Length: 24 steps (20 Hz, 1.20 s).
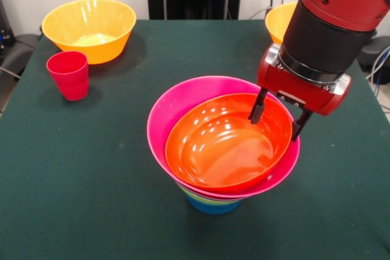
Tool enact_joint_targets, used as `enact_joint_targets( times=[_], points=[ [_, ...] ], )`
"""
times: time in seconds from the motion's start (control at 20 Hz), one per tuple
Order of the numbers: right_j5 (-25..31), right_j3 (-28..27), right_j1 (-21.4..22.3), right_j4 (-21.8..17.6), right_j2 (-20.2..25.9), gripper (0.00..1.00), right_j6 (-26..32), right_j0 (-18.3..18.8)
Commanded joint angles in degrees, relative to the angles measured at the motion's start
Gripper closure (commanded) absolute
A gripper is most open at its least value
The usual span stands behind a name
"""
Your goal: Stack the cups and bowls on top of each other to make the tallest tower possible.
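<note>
The tower (222, 168) stands a little toward the near side of the table's (73, 181) middle, and it widens upward from a small blue bowl (213, 206) at the bottom. A lime green bowl's (204, 196) rim peeks out above that, then comes the large pink bowl (177, 105), and the wide orange bowl (225, 144) nests on top. The orange bowl sits off-centre, pushed toward the near right of the pink one, so it looks tilted rather than fully seated.

The end effector (277, 117) comes in from the upper right with its fingers spread astride the orange bowl's far right rim, one finger inside the bowl and the other outside the wall. No squeeze on the rim shows, so it reads as either about to pinch or just releasing. A grip on the wall suits this thin, glossy shape, since nothing else offers a hold.

Further out, the red cup (68, 74) stands upright at the far left, apart from everything. One large yellow-orange bowl (91, 28) sits behind it, and a second yellow-orange bowl (280, 21) is mostly hidden behind the arm (335, 22). Nothing blocks the tower itself. The narrow base under wide bowls looks tippy, so any sideways drag on the rim could topple it.
</note>
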<state>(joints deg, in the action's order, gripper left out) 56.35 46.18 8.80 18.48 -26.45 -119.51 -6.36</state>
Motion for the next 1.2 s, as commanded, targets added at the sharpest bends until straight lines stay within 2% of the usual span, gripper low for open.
enact_joint_targets(
  times=[0.05, 0.55, 0.9, 1.2],
  points=[
    [-4.5, 8.5, 1.8, 0.3, 10.3, 0.0, -0.7, 2.0],
    [-4.7, 10.6, 4.2, -2.2, 11.1, 0.0, 2.0, 3.9],
    [-6.6, 16.8, 9.2, -1.3, 16.4, 0.0, 7.8, 7.4],
    [-7.8, 20.0, 11.6, -3.0, 19.5, 0.0, 9.6, 9.8]
  ],
)
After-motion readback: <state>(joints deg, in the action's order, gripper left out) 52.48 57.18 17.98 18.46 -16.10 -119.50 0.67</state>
